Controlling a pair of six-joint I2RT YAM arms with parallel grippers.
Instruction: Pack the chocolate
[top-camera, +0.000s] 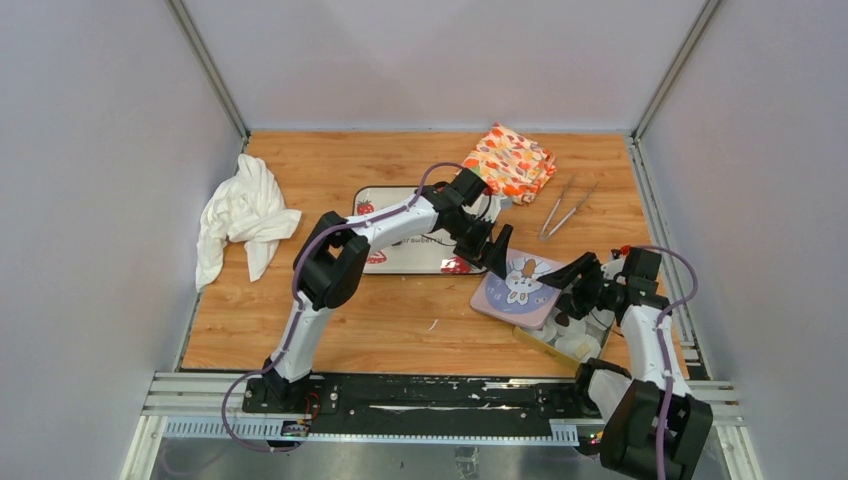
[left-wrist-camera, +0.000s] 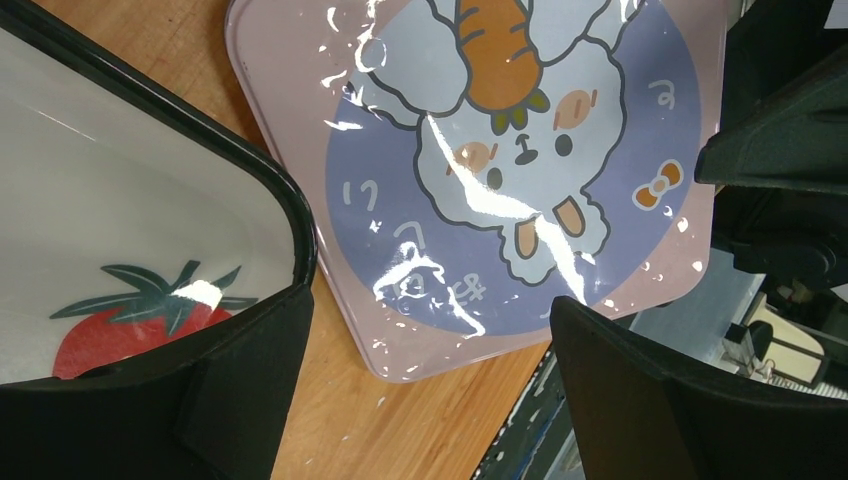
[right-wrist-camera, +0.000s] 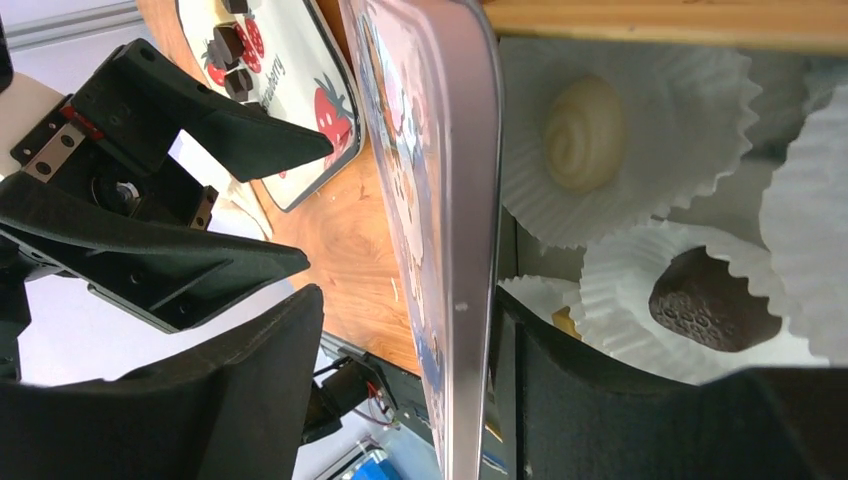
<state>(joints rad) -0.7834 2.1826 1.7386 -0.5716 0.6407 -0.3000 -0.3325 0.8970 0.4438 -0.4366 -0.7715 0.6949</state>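
The pink lid with a rabbit and carrot (top-camera: 518, 285) lies between the strawberry tray (top-camera: 400, 255) and the open box (top-camera: 578, 342), its right edge over the box. Several white paper cups fill the box. One holds a cream chocolate (right-wrist-camera: 585, 133), one a dark chocolate (right-wrist-camera: 712, 300), and a tan piece (right-wrist-camera: 565, 322) peeks out. Dark chocolates (right-wrist-camera: 232, 45) sit on the tray. My right gripper (right-wrist-camera: 410, 320) is open and straddles the lid's rim (right-wrist-camera: 470, 250); the inner finger lies against its underside. My left gripper (left-wrist-camera: 430, 330) is open above the lid's left edge.
A white cloth (top-camera: 240, 215) lies at the left edge of the table. An orange patterned cloth (top-camera: 510, 160) and metal tongs (top-camera: 565, 208) lie at the back right. The two grippers are close together over the lid. Grey walls enclose the table.
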